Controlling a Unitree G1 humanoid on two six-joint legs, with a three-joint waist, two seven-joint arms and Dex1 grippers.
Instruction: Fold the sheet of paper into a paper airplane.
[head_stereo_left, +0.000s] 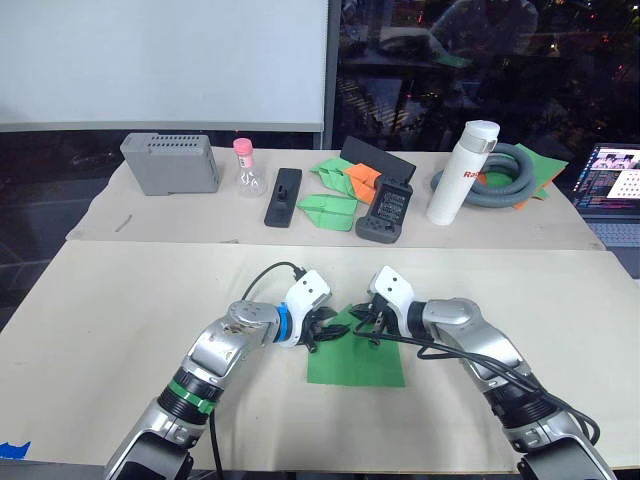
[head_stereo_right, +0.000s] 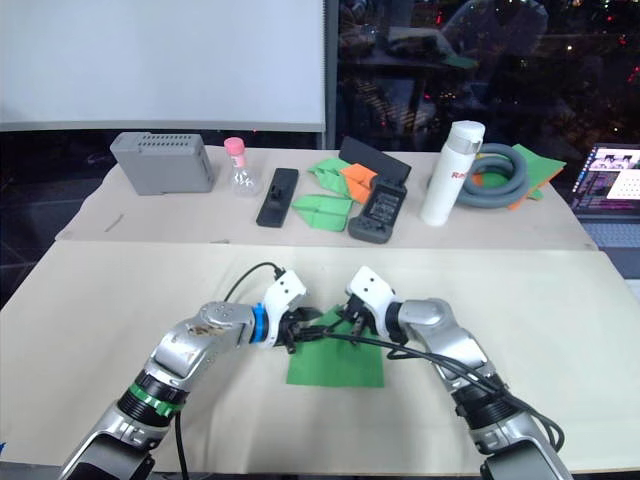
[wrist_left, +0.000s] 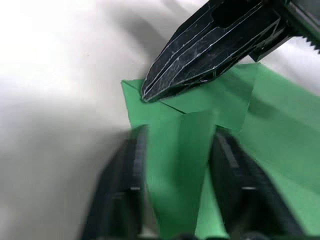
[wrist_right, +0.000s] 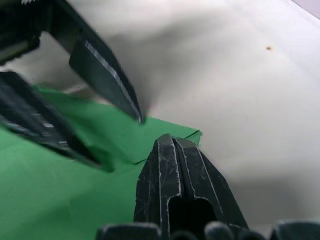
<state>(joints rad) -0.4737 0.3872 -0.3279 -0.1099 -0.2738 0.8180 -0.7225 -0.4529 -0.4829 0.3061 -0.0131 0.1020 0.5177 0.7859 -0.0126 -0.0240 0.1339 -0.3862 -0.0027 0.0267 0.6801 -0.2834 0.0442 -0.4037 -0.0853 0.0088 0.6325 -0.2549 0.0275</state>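
Bright green sheet of paper (head_stereo_left: 357, 362) lying on the pale table (head_stereo_left: 120, 320), near the middle, partly folded: far corner turned over into a raised flap with layered creases. Both arms reaching inward from the near edge, elbows bent, forearms angled toward each other, meeting over the sheet's far edge. Left gripper (head_stereo_left: 325, 330) with jaws apart, straddling the upturned green flap, one black finger (wrist_left: 125, 185) either side of it. Right gripper (head_stereo_left: 368, 318) with jaws closed together, black tips pressing down at the folded far corner of the sheet. Wrists of both arms tilted down toward the paper, white housings facing up, grippers nearly touching.

On the far table behind: grey box (head_stereo_left: 171, 162), pink-capped small bottle (head_stereo_left: 246, 166), white tall flask (head_stereo_left: 461, 172), coiled grey hose (head_stereo_left: 510, 175), folded green paper pieces (head_stereo_left: 328, 208), orange paper wedge (head_stereo_left: 362, 180).
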